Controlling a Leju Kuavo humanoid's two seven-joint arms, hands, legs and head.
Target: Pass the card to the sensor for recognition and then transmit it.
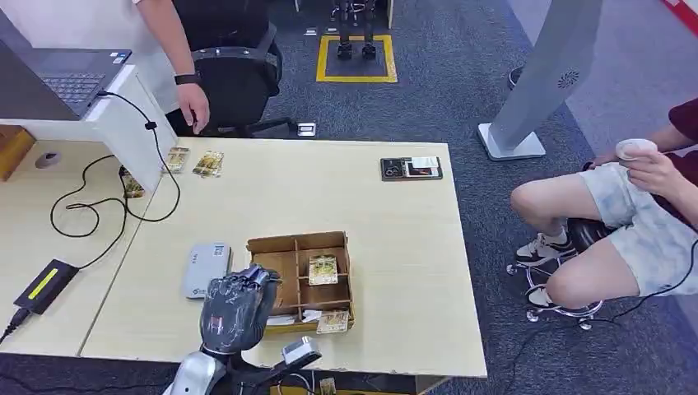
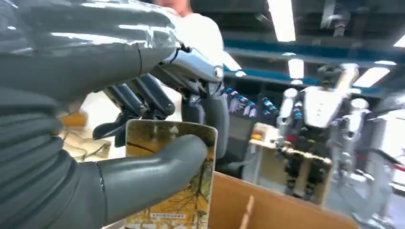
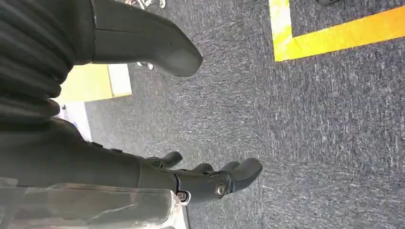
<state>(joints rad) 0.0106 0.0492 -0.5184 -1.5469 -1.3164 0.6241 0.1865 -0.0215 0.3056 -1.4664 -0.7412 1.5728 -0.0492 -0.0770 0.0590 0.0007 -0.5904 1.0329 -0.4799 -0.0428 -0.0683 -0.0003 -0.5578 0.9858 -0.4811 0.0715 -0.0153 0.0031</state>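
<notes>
Left wrist view: the card (image 2: pixel 169 191) is pinched between thumb and fingers of the left robot hand (image 2: pixel 143 138), held just above the box (image 1: pixel 306 280) on the counter (image 1: pixel 395 239), beside the grey sensor (image 1: pixel 206 267). The right robot hand (image 3: pixel 191 119) hangs over carpet (image 3: pixel 310 119), fingers spread, holding nothing.

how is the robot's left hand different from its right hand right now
The left hand pinches a yellow picture card between thumb and fingers; the right hand holds nothing, fingers apart. The left hand is raised over the brown cardboard divided box on the pale wooden table; the right hand hangs over grey carpet with a yellow floor marking. Both are dark grey with a thick thumb.
</notes>
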